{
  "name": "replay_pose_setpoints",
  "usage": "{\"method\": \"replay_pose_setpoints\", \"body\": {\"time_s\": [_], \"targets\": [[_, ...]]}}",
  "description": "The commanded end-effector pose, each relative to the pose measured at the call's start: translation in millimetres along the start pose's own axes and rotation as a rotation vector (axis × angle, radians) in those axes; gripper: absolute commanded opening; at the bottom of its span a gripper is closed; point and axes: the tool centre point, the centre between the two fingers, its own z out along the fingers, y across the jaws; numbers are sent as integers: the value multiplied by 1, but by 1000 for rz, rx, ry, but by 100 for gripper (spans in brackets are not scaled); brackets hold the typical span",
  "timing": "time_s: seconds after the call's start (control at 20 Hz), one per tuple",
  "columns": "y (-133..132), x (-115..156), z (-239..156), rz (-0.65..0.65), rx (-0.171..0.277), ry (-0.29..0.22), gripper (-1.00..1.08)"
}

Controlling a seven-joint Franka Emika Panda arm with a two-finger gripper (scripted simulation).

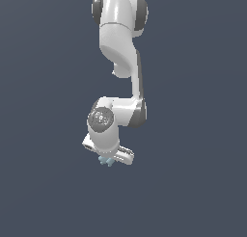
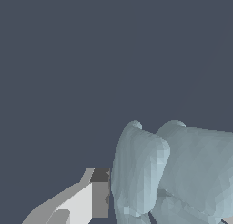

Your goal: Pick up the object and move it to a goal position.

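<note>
The white arm (image 1: 118, 62) comes down from the top centre of the exterior view and bends back on itself near the middle of the frame. Its wrist sits a little left of the centre, and the hand below it is tilted, with the lower end toward the exterior view's right.

The gripper (image 1: 107, 160) is just below the centre of this frame. The object (image 1: 105, 161), a small pale blue-grey cluster of curved lobes, shows directly under the hand, touching its lower edge. Only a few tips of the lobes come out from below the hand; the rest is hidden by it. The object is much smaller than the hand.

In the wrist view the object (image 2: 177, 173) fills the lower right part of the frame. Two big rounded lobes stand side by side, and smaller ones are seen under them. One finger (image 2: 86, 202), white with a grey pad, shows at the bottom, just left of the object and right beside it. The other finger cannot be seen.

The jaws seem to be clenched on the object, which sits between them against the hand.

The background is an even dark blue-grey in both views, and no surface edge can be told in it.
</note>
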Motion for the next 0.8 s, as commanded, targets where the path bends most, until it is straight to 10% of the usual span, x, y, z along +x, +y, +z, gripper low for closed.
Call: {"method": "replay_pose_setpoints", "body": {"time_s": [0.0,0.75], "targets": [[-6,-4,-10,-1,1,1,-100],[-85,-55,-132,-1,1,1,-100]]}}
